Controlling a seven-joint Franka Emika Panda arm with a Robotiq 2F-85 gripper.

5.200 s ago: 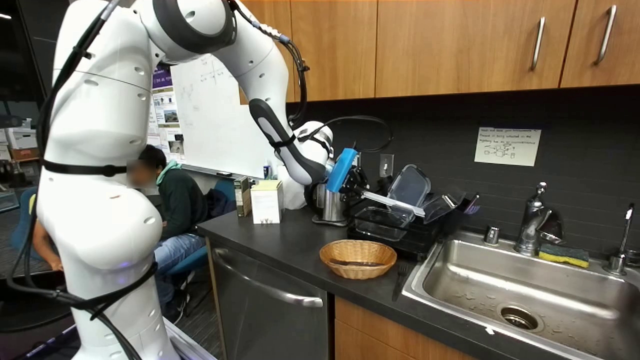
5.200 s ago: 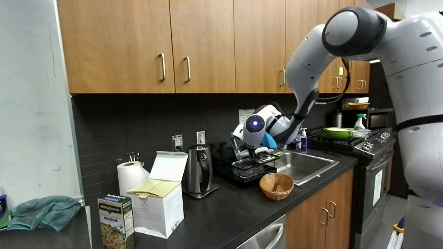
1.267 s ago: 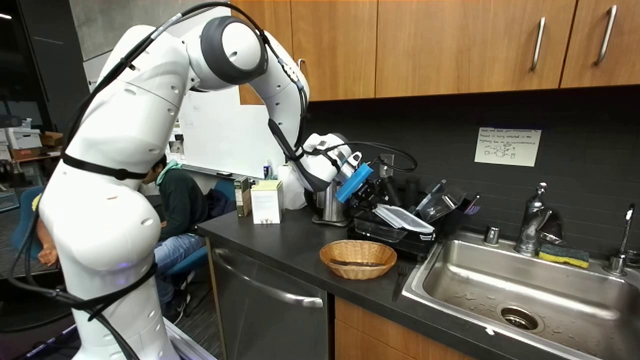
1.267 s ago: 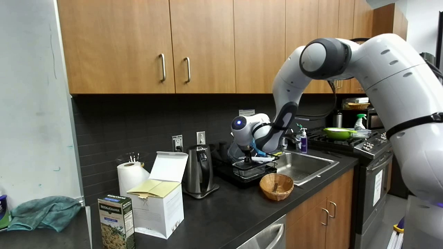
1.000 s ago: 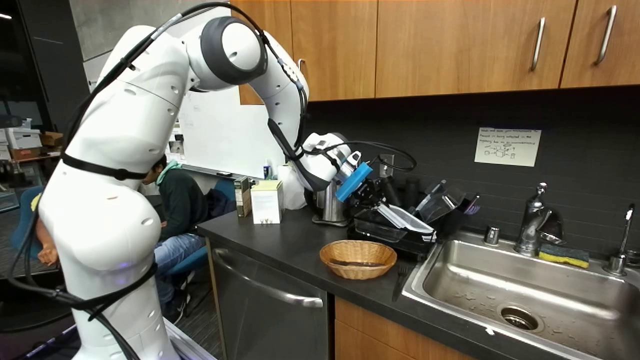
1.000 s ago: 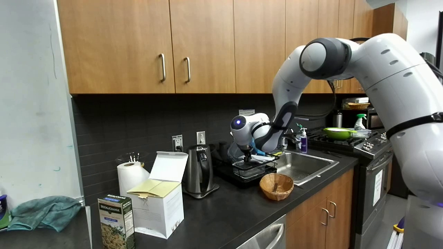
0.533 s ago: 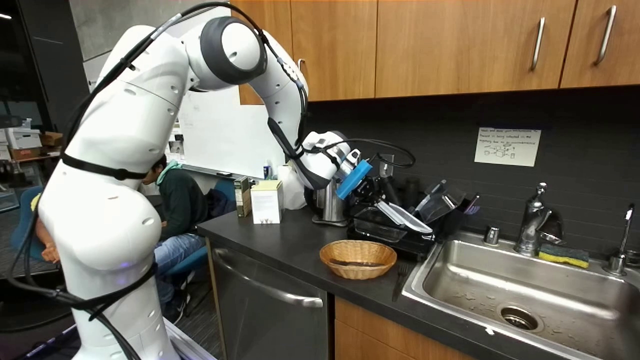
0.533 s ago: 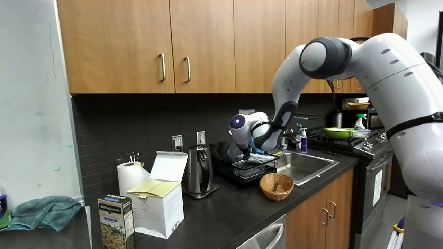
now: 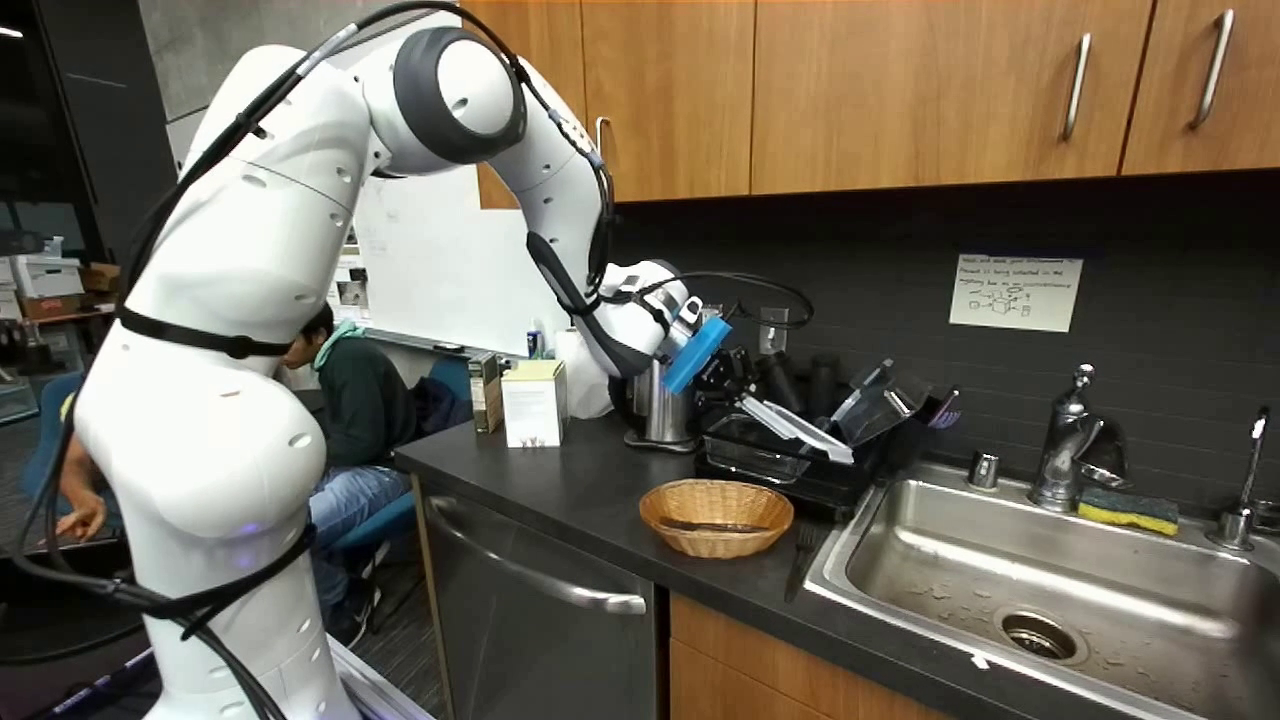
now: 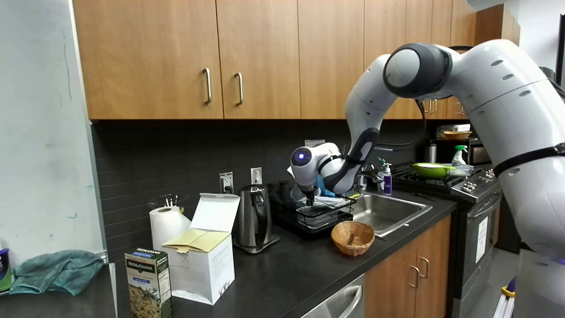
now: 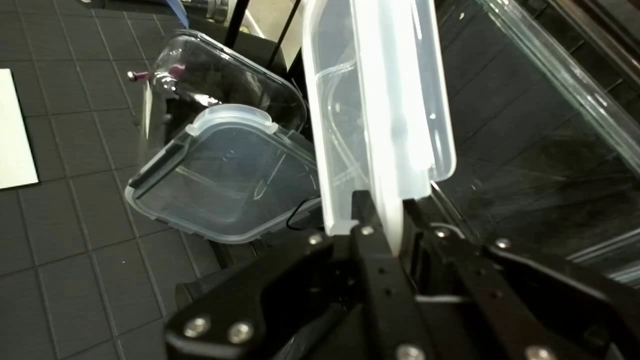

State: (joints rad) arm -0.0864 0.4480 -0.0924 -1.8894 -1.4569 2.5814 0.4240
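- state of the grip: in the wrist view the gripper (image 11: 387, 210) has its jaws together, clamped on one end of a translucent lid (image 11: 395, 100).
- position: the translucent lid slants down over the black dish rack (image 9: 835, 487), which stands toward the back edge of the counter (image 9: 560, 490), beside the sink (image 9: 960, 550); whether the lid's far end touches the rack cannot be told.
- progress, as judged: the hold on the lid is gained; the lid is not let go, nor does it lie anywhere on its own.
- beneath: a glass container (image 9: 755, 460) occupies the rack's front corner, on the side of the kettle (image 10: 254, 221).
- in the way: a second lid (image 11: 230, 180) and a clear container (image 11: 200, 70) lean at the rack's sink end, close beside the held lid, and could be knocked.
- at the rack's opposite end: the kettle, just beside it, probably narrows the room for the arm (image 9: 560, 190).
- apart from the grip: a wicker basket (image 9: 715, 545) near the counter's front edge, holding a dark utensil (image 9: 715, 526); a fork (image 9: 803, 555) between basket and sink; a sponge (image 9: 1130, 512) on the sink's back rim.
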